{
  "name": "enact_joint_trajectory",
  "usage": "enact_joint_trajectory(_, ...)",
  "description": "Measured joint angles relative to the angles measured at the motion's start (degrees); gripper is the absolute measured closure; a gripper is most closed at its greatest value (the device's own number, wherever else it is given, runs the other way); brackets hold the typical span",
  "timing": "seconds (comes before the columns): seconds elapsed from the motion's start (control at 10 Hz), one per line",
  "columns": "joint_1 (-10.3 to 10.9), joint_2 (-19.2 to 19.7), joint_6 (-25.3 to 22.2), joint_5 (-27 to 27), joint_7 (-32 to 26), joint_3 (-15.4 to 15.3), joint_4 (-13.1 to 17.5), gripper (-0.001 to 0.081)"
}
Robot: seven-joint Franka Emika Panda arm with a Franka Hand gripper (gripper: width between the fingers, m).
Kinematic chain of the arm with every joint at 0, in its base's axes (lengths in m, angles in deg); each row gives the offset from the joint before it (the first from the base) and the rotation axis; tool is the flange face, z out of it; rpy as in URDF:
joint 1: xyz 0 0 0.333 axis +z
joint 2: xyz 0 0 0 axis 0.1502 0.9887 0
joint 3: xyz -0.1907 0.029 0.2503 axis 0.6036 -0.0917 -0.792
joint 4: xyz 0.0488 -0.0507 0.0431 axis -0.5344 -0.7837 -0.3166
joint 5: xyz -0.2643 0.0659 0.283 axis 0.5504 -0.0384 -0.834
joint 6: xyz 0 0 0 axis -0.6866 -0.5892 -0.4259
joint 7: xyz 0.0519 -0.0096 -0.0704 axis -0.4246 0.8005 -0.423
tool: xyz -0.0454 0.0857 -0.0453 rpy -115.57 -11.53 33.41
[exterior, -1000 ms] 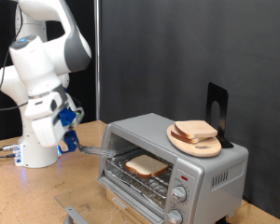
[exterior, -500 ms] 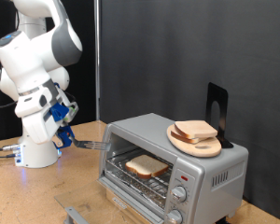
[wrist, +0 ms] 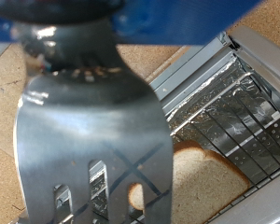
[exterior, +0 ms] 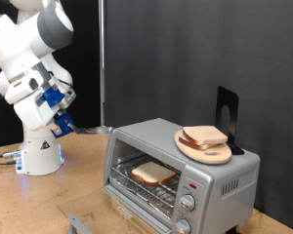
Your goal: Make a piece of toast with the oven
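One oven [exterior: 182, 174] stands on the wooden desk [exterior: 29, 210], toward the exterior view's right. Its door [exterior: 127, 213] hangs open, and one piece of toast [exterior: 153, 174] lies flat on the wire rack [exterior: 146, 181] inside, near the rack's middle. Two round knobs [exterior: 186, 213] sit one above the other on the oven's front panel, with one small red light [exterior: 191, 183] above them. On the oven's roof rests one round wooden board [exterior: 204, 147], near the roof's far right corner, carrying two stacked slices [exterior: 203, 136] of bread. One black stand [exterior: 227, 119] rises just behind the board.

The single white arm [exterior: 29, 68] is folded up high at the exterior view's left, over its base [exterior: 36, 156], well apart from the oven. Its gripper [exterior: 61, 109] points down and toward the oven, holding a metal spatula [wrist: 98, 140]. In the wrist view the slotted blade fills the foreground, its handle end clamped at the fingers, and the toast [wrist: 201, 187] shows past the blade's edge on the rack [wrist: 235, 121].
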Motion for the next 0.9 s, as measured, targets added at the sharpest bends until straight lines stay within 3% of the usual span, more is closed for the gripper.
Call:
enact_joint_trajectory(0.2,0.48,0.05,0.23,-2.89,-0.19,-0.02,-0.07,0.0410)
enact_joint_trajectory(0.5,4.91,-0.28,0.23,-12.93,-0.62,-1.08,1.92,0.0410)
enact_joint_trajectory(0.9,7.89,-1.48,3.89,-13.85,3.02,-8.06,3.02,0.0411)
